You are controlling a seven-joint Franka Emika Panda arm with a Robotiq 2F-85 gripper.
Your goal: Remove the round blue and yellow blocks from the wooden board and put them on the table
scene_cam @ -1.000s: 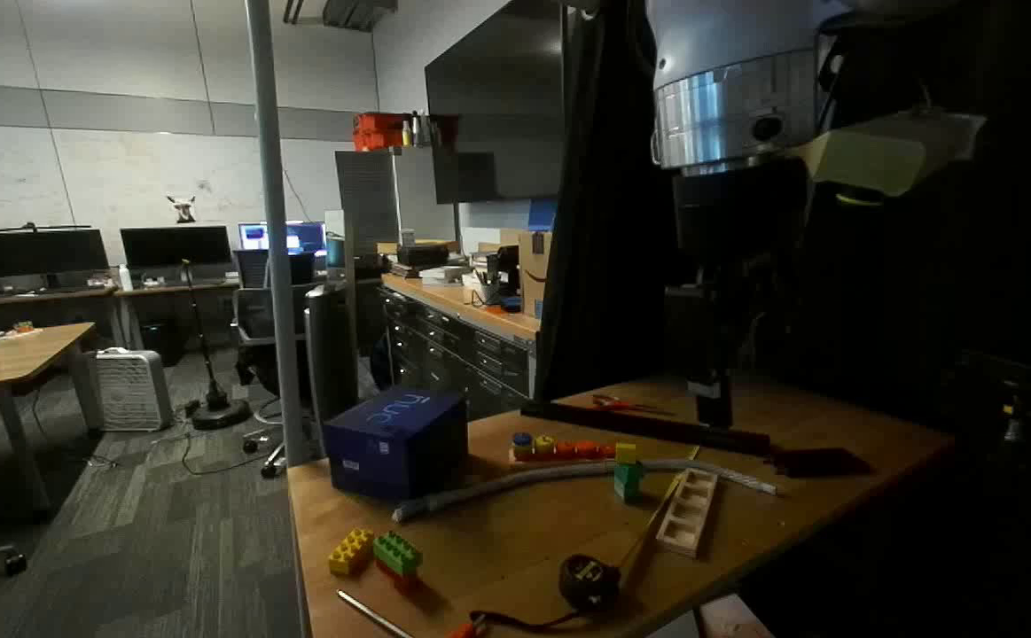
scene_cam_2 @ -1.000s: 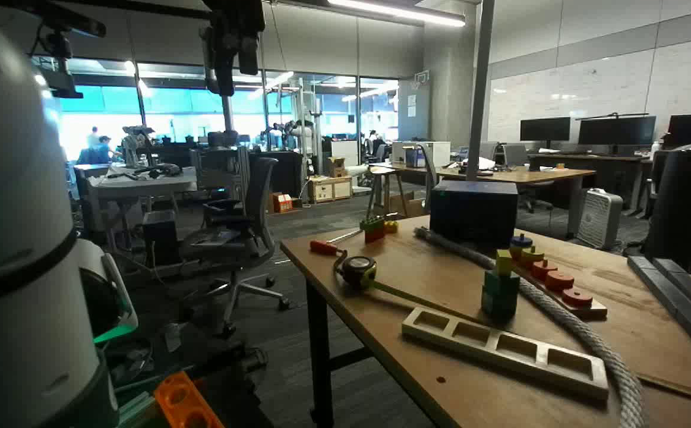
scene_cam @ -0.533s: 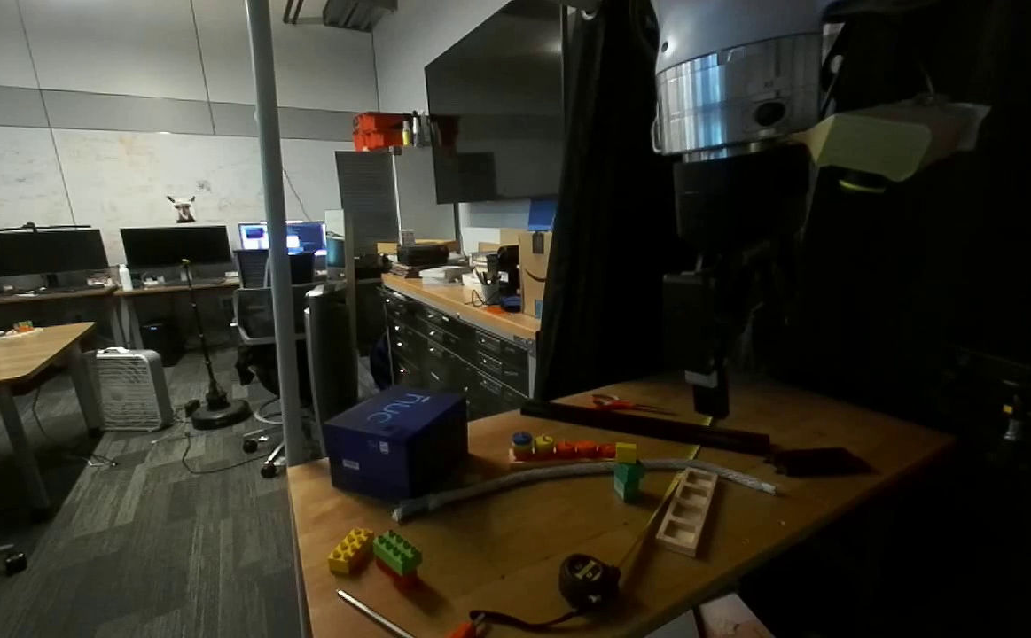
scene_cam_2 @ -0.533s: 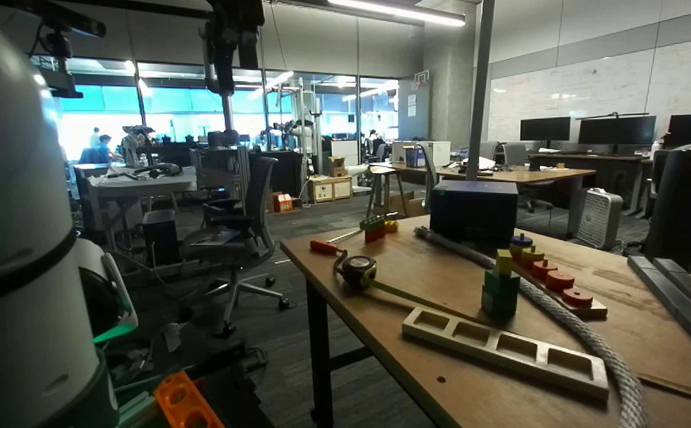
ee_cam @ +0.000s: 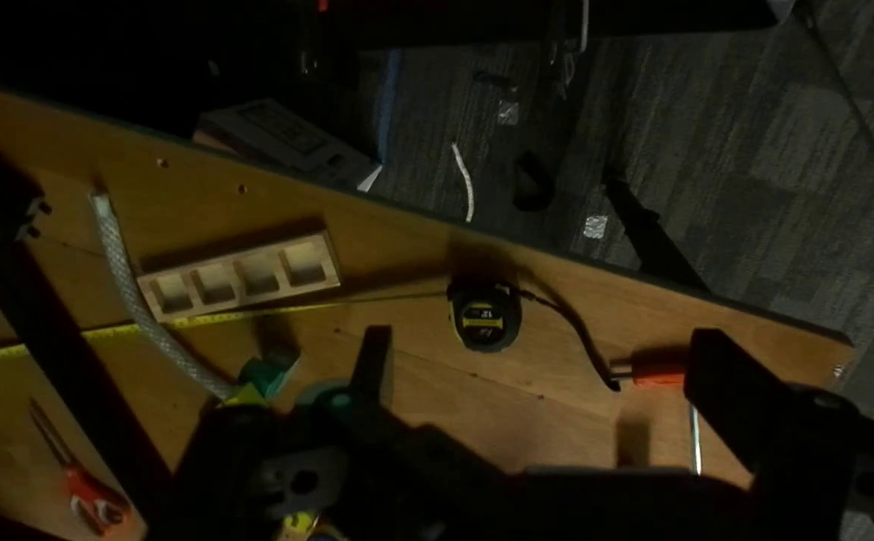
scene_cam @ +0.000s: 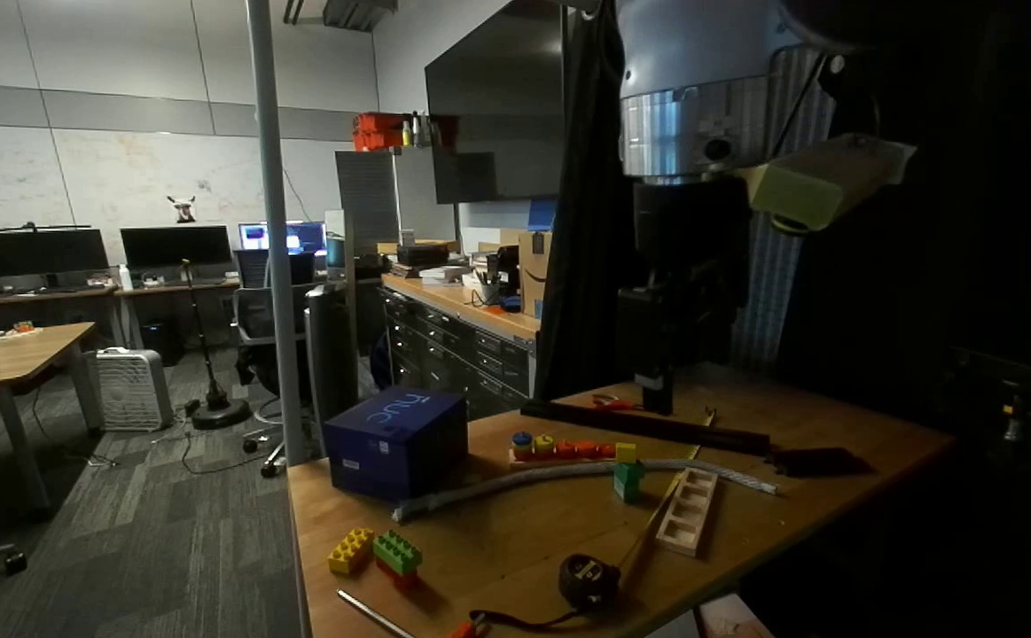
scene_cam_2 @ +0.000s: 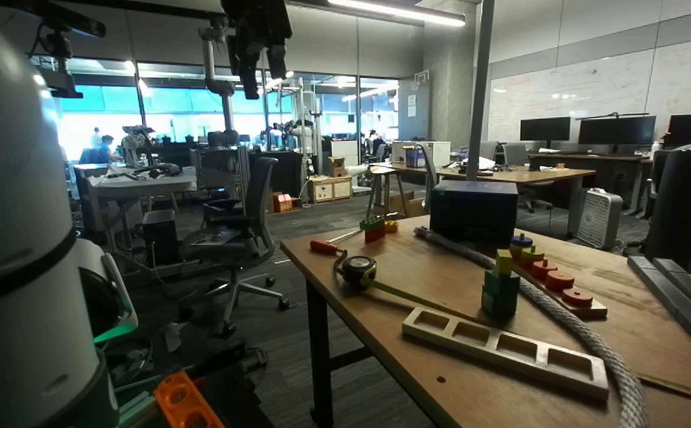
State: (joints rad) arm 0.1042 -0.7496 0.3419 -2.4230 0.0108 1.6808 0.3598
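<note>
The jaws hang wide apart, gripping nothing, well above the tabletop (scene_cam: 497, 540). The board (scene_cam_2: 597, 311) lies there just beside the rope (scene_cam: 515, 480); in the wrist view only its blue-and-yellow end peeps in at the bottom edge, so the jaws probably need to shift that way, then drop. Its long axis points towards the box (scene_cam_2: 473, 208), the blue block (scene_cam_2: 521, 240) at the end nearer it, the yellow block (scene_cam_2: 531, 256) next, then three reds (scene_cam_2: 559, 280). The board is a narrow tan strip; both target blocks are round and look taller than the reds.
</note>
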